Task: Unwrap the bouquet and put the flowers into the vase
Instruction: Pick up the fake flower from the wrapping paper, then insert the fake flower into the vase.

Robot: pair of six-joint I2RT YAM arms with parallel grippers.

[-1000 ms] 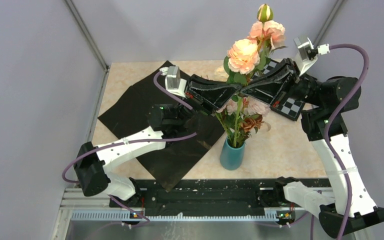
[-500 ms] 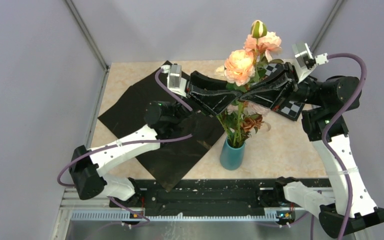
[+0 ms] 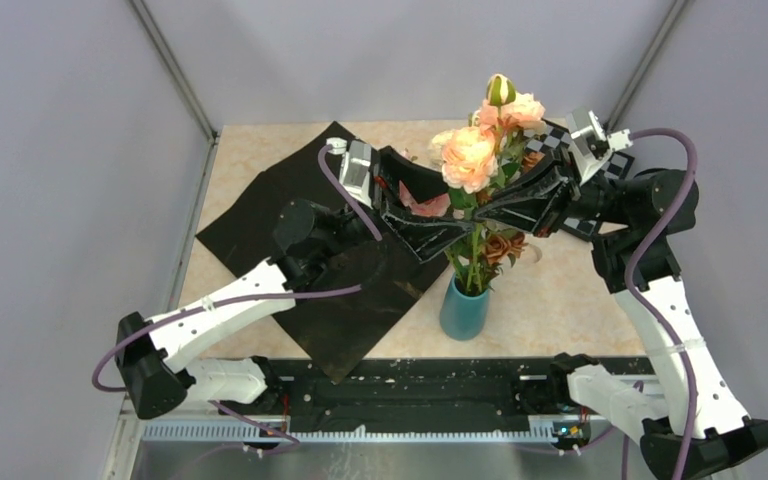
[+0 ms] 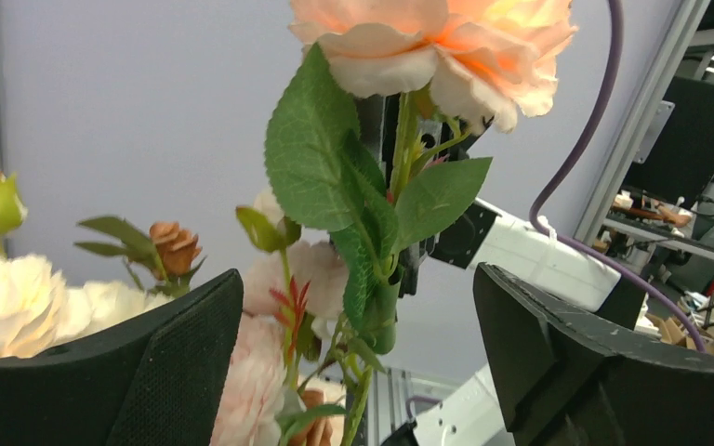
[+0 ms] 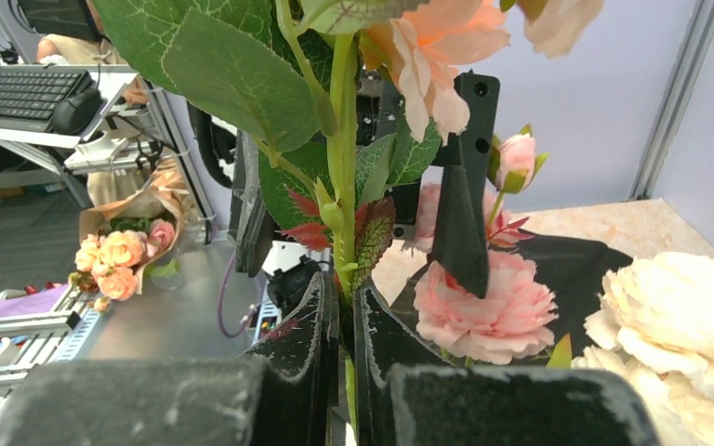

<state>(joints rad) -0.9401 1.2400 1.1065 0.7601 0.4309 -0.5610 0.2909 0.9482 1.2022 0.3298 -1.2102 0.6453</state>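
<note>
Here the vase (image 3: 464, 310) stands upright on the tabletop (image 3: 560, 290) toward 5 o'clock from its middle, close to the near edge. Several flowers (image 3: 503, 246) already stand in it, their stems running up out of its mouth and leaning slightly toward 1 o'clock. The tall rose (image 3: 468, 157) has its long axis nearly vertical: peach bloom at the top, green stem dropping straight toward the vase mouth among the other stems. Whether its foot has reached the bottom I cannot tell. A green bud (image 3: 500, 89) tops the bunch at 1 o'clock of the bloom. The right tool (image 5: 344, 311) comes in from 3 o'clock and is clamped on that stem just below the leaves, both fingers (image 5: 302, 325) pressed against it. The left tool (image 4: 355, 277) reaches in from 9 o'clock at about the same height, its jaws spread wide. The stem and leaves stand in the gap between them, touching neither pad (image 4: 186, 353). A sheet of black paper (image 3: 290, 225) lies flat at 10 o'clock of the vase, under the left arm.
</note>
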